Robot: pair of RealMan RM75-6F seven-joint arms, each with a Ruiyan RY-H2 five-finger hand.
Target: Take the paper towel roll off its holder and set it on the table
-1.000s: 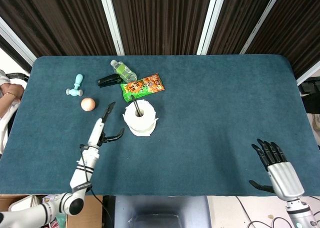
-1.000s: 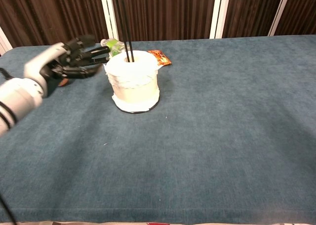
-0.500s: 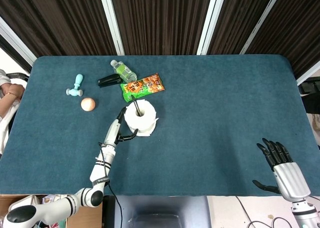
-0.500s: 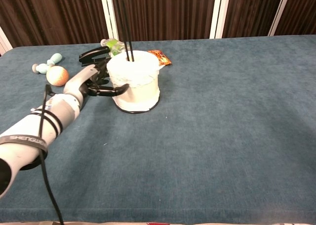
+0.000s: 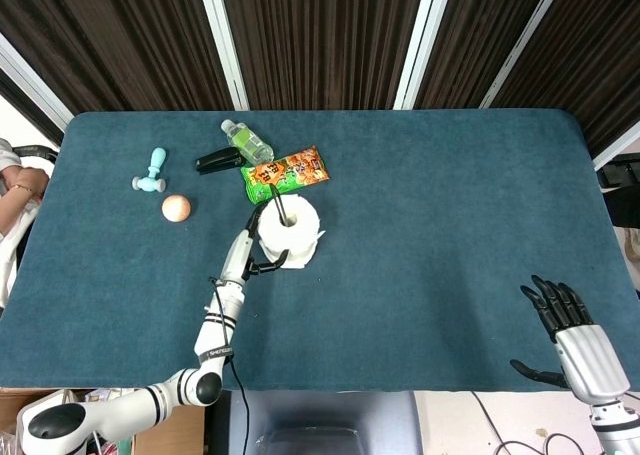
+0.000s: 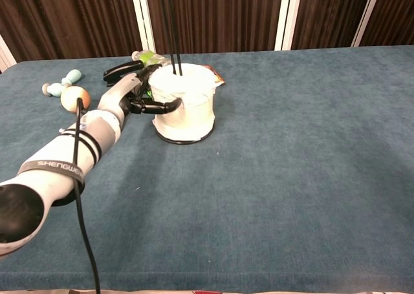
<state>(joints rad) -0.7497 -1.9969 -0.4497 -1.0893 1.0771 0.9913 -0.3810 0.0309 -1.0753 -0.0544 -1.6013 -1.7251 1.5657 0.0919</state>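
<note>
The white paper towel roll (image 5: pixel 296 231) (image 6: pixel 188 105) stands on its black wire holder (image 6: pixel 172 29) in the left middle of the table, with the holder's base ring (image 6: pixel 187 139) showing beneath it. My left hand (image 5: pixel 253 251) (image 6: pixel 140 97) grips the roll's left side, its thumb across the front and its other fingers behind. The roll sits upright on the holder's base. My right hand (image 5: pixel 575 337) hovers open, fingers spread, off the table's near right corner, seen only in the head view.
Behind the roll lie an orange-green snack packet (image 5: pixel 286 172), a small plastic bottle (image 5: pixel 246 140) and a black clip-like tool (image 5: pixel 218 159). To the left are an orange ball (image 5: pixel 176 208) and a teal toy (image 5: pixel 150 172). A person's arm (image 5: pixel 15 185) shows at the left edge.
My left hand swung in from the left and closed around the roll. The roll has shifted right and slightly back with its holder. My right hand barely moved.
</note>
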